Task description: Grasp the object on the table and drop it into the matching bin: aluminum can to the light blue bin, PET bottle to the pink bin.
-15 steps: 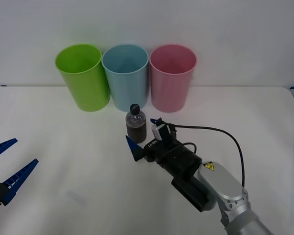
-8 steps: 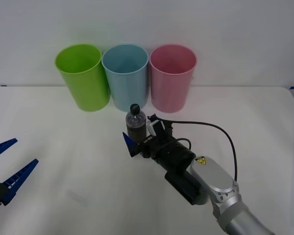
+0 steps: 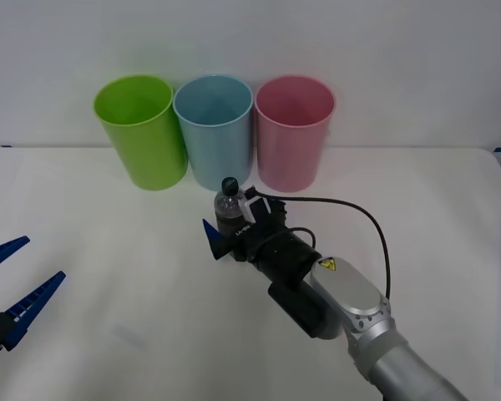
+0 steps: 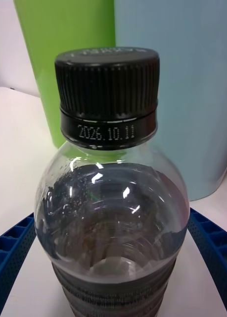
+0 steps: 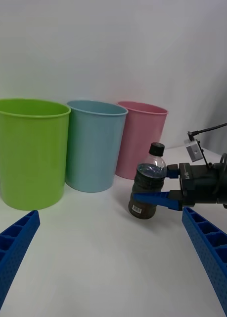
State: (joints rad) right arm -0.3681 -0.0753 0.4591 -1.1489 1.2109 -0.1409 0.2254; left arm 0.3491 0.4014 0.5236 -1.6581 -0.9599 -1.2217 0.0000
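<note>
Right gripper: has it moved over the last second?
Yes. In the front view the right gripper has advanced toward the light blue bin, so the PET bottle now sits between its jaws, standing on the table.

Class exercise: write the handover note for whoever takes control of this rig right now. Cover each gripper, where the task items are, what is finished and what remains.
Right gripper: open, fingers straddling the PET bottle, not yet closed on it.
Left gripper: open, parked well above the table's left edge.
Bottle: upright on the table, just in front of the light blue bin. Pink bin stands beside it on the right, lime green bin on the left.
Done: approach.
Left: close, lift, drop the bottle into the pink bin.
</note>
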